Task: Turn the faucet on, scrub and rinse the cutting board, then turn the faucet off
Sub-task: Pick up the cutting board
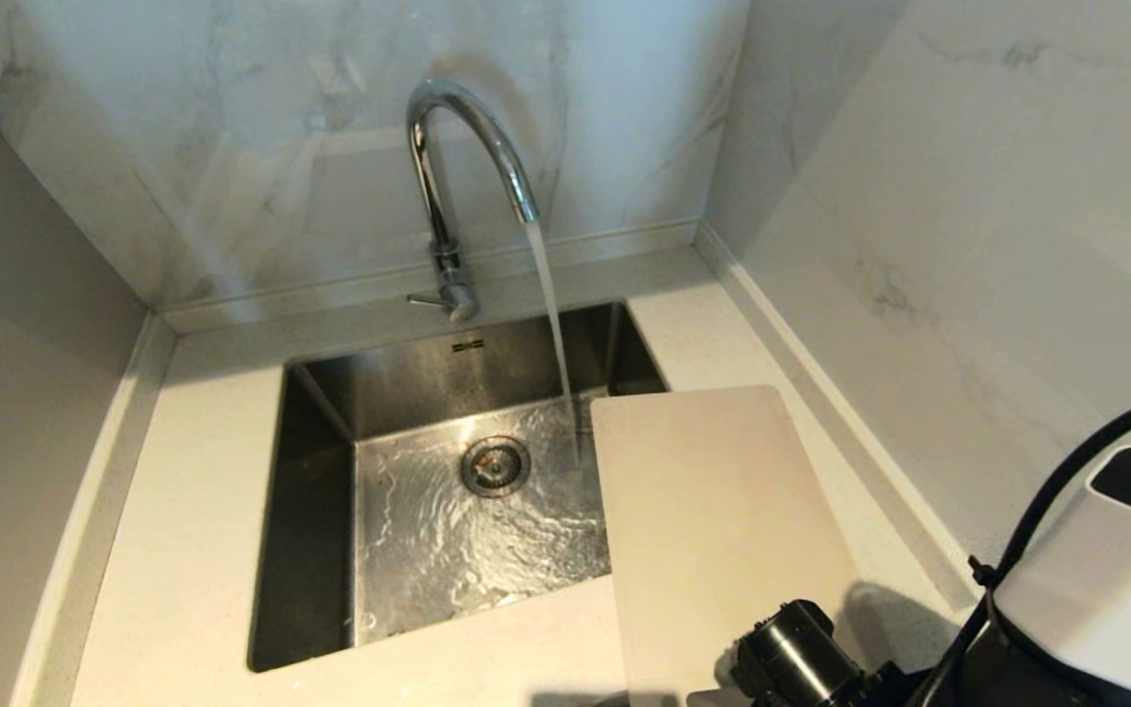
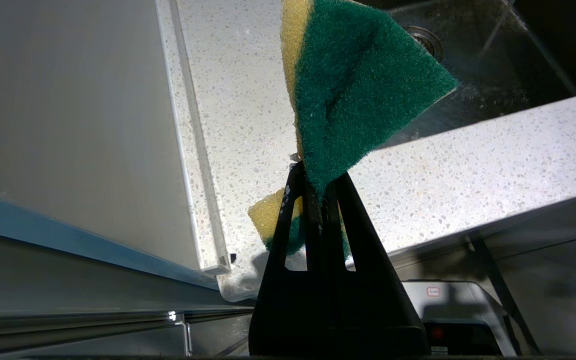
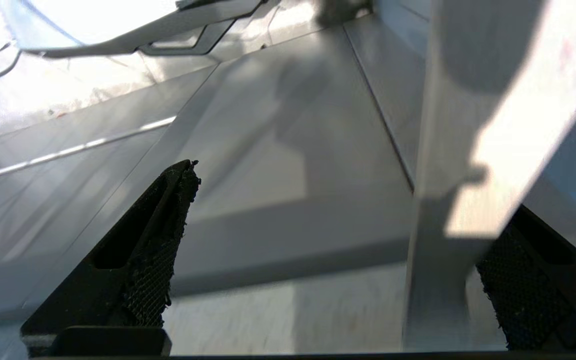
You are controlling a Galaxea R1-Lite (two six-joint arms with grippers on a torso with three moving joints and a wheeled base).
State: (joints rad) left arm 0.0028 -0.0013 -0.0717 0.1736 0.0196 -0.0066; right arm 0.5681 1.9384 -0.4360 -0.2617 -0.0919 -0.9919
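Head view: chrome gooseneck faucet (image 1: 448,187) at back edge of sink (image 1: 315,511), running. Pale beige board (image 1: 723,530), flat, rounded corners, over right rim of sink, partly on counter (image 1: 183,550). Left gripper (image 2: 318,192) pinching green-yellow sponge (image 2: 358,95) near counter front edge. Right gripper (image 3: 338,240) spread wide, holding nothing.

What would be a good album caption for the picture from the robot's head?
Water runs from the faucet into the sink while the cutting board waits on its right rim.
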